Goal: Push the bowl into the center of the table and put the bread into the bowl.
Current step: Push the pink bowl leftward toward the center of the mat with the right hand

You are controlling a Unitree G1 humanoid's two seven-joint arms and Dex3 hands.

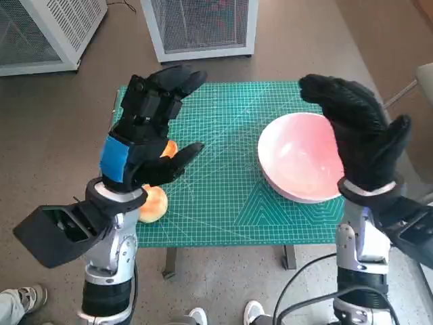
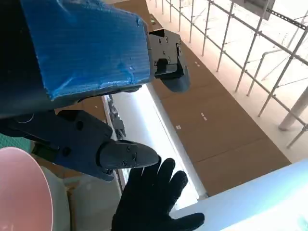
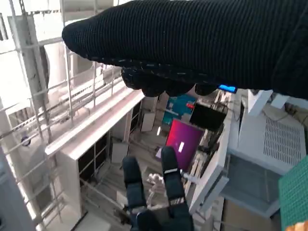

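While the pink bowl (image 1: 301, 157) sits at about three o'clock on the green mat (image 1: 223, 203), the bread (image 1: 153, 202) lies near eight o'clock, partly under the left hand (image 1: 150, 128). Both it and the right hand (image 1: 357, 132) hover raised, fingers spread, holding nothing.

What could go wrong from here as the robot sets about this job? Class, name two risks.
1. The pink bowl sits at the green mat's right side, near the edge; a skewed push by the gloved right hand might slide it off.
2. The round orange-tan bread lies mostly hidden beneath the blue-taped left hand, near the front edge, so a blind reach could knock it off.
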